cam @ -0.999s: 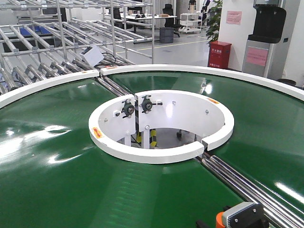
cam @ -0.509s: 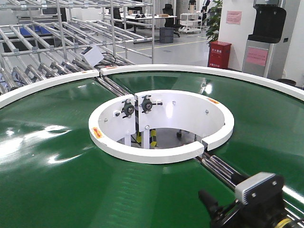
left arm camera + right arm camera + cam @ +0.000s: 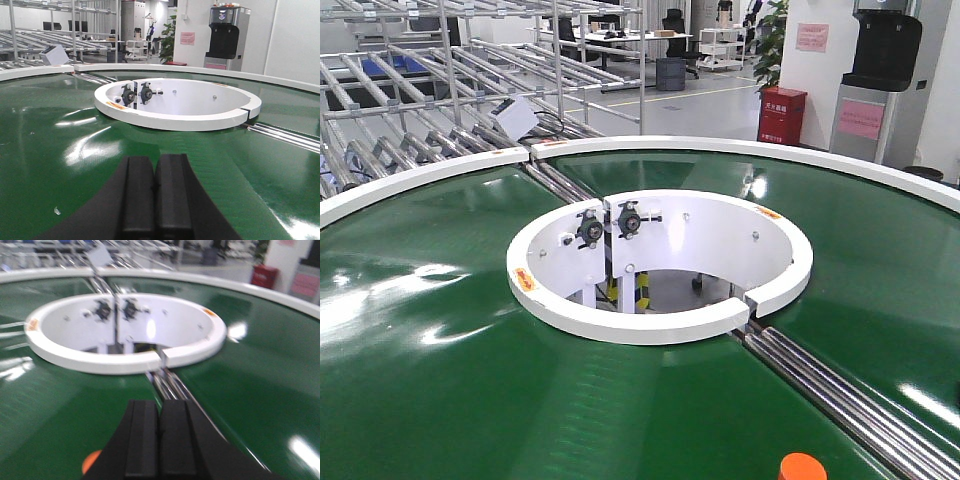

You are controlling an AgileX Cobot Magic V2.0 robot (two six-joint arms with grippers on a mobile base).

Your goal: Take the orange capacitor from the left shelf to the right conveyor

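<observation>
In the front view we see the ring-shaped conveyor with its glossy dark green belt [image 3: 440, 350], white outer rim and white inner ring [image 3: 650, 325]. The small bright orange cylindrical capacitor [image 3: 802, 467] stands on the belt at the bottom edge, just left of the metal rollers [image 3: 840, 395] that cross the belt; wide bare belt lies to its left. Steel roller tracks [image 3: 410, 110] run behind the far rim.

In the left wrist view we find the left black gripper [image 3: 155, 192] with its pads pressed together on nothing, above open green belt, well short of the inner ring.

In the right wrist view, which is blurred, the right black gripper [image 3: 159, 440] also has its pads together and empty. The capacitor shows as an orange patch beside it at lower left, apart from the fingers, on the belt
</observation>
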